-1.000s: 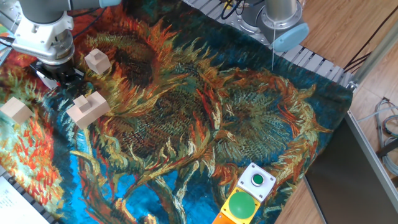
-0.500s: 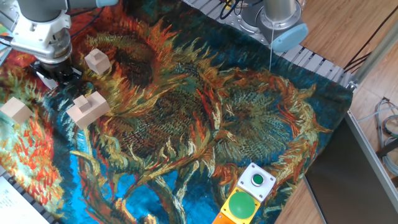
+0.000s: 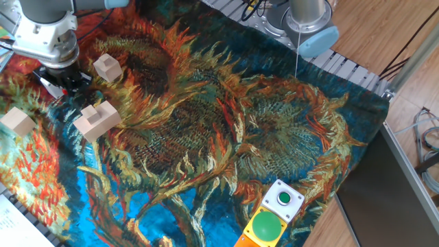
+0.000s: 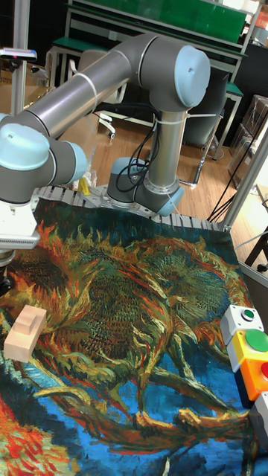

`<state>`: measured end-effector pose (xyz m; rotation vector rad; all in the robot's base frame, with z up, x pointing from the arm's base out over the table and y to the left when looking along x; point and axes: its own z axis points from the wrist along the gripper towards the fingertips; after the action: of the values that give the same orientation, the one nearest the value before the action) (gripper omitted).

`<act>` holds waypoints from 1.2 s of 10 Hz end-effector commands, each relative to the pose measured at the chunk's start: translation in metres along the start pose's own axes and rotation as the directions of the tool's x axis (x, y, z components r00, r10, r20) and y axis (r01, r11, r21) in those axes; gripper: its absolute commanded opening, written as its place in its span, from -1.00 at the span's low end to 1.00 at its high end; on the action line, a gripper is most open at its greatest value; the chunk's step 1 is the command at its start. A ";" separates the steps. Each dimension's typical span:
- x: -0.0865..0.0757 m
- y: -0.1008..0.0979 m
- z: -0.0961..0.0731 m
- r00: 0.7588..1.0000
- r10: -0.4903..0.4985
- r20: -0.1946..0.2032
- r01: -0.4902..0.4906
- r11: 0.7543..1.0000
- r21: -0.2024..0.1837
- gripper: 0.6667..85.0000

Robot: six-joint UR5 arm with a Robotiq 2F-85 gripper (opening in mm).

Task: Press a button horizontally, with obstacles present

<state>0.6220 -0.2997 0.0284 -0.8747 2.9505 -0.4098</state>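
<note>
My gripper (image 3: 63, 81) hangs low over the cloth at the far left, its black fingers pointing down. The button is mostly hidden; a small red bit of it shows between the fingertips. Three pale wooden obstacles lie around it: a small cube (image 3: 108, 67) just to its right, a notched stepped piece (image 3: 97, 119) in front of it, and another cube (image 3: 18, 121) at the left edge. In the tall fixed view the notched piece (image 4: 24, 331) lies just below the arm's wrist (image 4: 15, 223), and the fingers are cut off by the left edge.
A white box with a green button (image 3: 284, 200) and a green dome on a yellow box (image 3: 267, 226) stand at the cloth's near right edge. The tall fixed view also shows an orange box with a red button (image 4: 262, 372). The arm's base (image 3: 305, 20) stands at the back.
The gripper has shifted slightly to the left, away from the small cube. The blocks have not moved.
</note>
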 end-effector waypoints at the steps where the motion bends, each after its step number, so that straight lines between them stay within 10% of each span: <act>1: -0.003 0.004 -0.004 1.000 0.016 -0.003 -0.016 1.000 0.002 -0.98; 5: -0.001 0.012 -0.024 0.999 0.042 -0.020 -0.042 0.999 -0.019 -0.98; 9: -0.013 0.071 -0.040 0.988 0.153 -0.008 -0.149 0.952 -0.266 -0.98; 12: -0.013 0.061 -0.038 0.988 0.153 0.001 -0.149 0.962 -0.231 -0.98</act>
<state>0.5966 -0.2428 0.0458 -0.7025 3.0628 -0.1102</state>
